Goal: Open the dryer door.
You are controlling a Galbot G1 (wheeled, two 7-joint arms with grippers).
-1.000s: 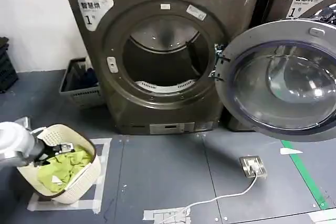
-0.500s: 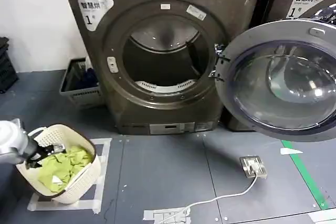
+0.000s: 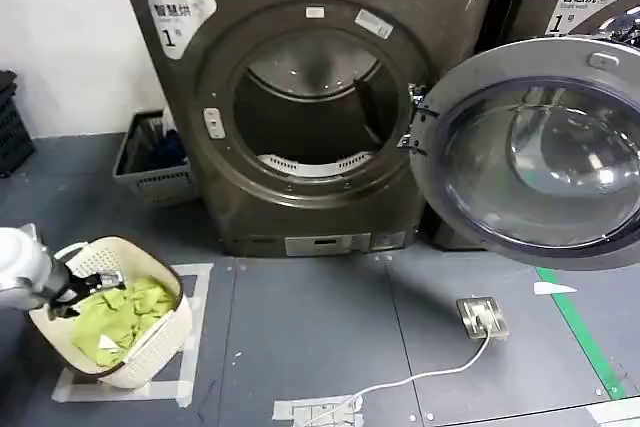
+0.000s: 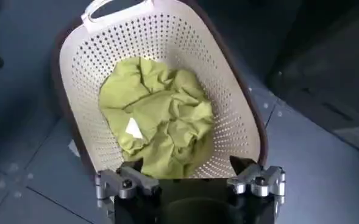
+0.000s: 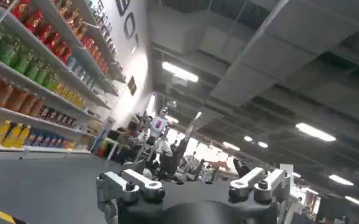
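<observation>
One dryer [image 3: 310,117] stands against the wall with its one round door [image 3: 530,152] already swung fully open to the right, hinged beside the drum opening [image 3: 310,112] and hanging in front of the neighbouring machine. One perforated laundry basket [image 3: 160,347] sits on the floor inside a taped square at lower left, holding one crumpled green cloth [image 4: 158,119]. The left gripper [image 3: 85,292] hangs over the basket's near rim, jaws spread with nothing between them; compared with a second ago it has drawn back toward the left edge. The right gripper [image 5: 191,185] points up at a ceiling, jaws spread. Bare grey floor lies between basket and dryer; one floor socket [image 3: 482,317] with a white cable [image 3: 400,382] lies below the door.
</observation>
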